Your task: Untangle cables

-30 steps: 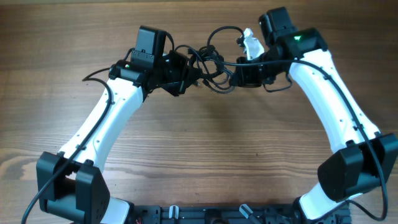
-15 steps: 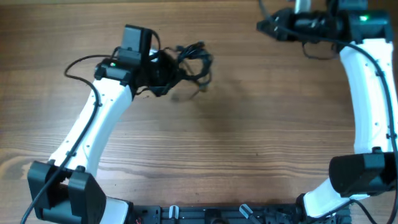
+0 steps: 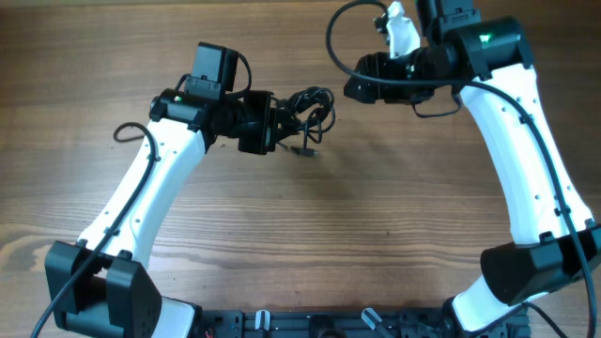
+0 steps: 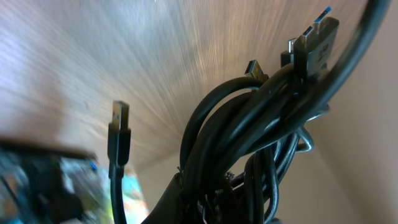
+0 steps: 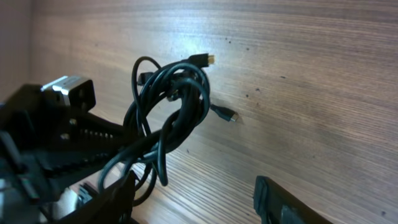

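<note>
The cables [image 3: 308,105] are a bunch of thin black cords, looped together and hanging well above the wooden table. My left gripper [image 3: 280,122] is shut on the bunch's left side. In the left wrist view the cables [image 4: 261,124] fill the middle and right of the frame and hide the jaws, and one plug [image 4: 120,121] dangles to the left. My right gripper [image 3: 350,89] stands open a short way right of the bunch, touching nothing. Seen from the right wrist, the cables [image 5: 168,106] hang ahead of my right gripper [image 5: 193,208], its gap bare. A small plug [image 5: 231,116] sticks out to the right.
A thick black cable loop [image 3: 334,38] arcs up from the right wrist, beside a white part [image 3: 399,23] on that arm. The wooden table [image 3: 376,207] stretches out bare in front of both arms. The arm bases stand at the near edge.
A second ago both grippers met at the tangle. The right gripper pulled away far right while shut, then came back toward the bunch and opened. The bunch stayed with the left gripper.
</note>
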Robot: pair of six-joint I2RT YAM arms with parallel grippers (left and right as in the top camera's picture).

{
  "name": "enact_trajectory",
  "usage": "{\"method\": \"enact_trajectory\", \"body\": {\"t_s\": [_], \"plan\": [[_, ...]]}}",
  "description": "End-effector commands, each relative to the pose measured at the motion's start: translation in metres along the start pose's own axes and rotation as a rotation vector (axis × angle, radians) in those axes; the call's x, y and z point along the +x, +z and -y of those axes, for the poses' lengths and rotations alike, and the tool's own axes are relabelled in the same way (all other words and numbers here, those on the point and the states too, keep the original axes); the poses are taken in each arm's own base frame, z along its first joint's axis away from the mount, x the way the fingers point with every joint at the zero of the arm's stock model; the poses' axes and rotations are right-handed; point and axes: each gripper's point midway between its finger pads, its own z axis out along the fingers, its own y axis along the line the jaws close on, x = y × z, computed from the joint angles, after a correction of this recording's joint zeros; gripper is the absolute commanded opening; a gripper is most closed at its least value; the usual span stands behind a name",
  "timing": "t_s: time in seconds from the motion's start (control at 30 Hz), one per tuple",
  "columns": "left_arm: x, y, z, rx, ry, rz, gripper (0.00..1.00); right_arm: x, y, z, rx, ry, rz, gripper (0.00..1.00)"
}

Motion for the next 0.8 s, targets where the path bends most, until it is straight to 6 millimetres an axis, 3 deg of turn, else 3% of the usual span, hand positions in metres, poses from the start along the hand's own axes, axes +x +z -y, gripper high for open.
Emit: {"method": "enact_trajectory", "body": {"t_s": [0.0,0.2,0.4,0.67,0.77], "plan": [[0.024,-0.004,0.011,0.021,-0.142,-0.138,0.04,0.003,0.006,0.000,0.019,-0.062,-0.018,0.64],[0.050,-0.010,0.022,0.026,-0.191,-0.286,0.04,-0.005,0.022,-0.004,0.009,-0.038,-0.011,0.57],[0.046,-0.014,0.025,0.037,-0.200,-0.284,0.04,-0.021,0.034,-0.002,0.001,0.044,0.028,0.42],[0.039,-0.018,0.029,0.056,-0.211,-0.273,0.04,-0.013,0.055,-0.016,0.002,0.093,-0.019,0.33],[0.038,-0.018,0.029,0.058,-0.212,-0.270,0.04,-0.009,0.061,-0.008,0.098,0.166,-0.013,0.26]]}}
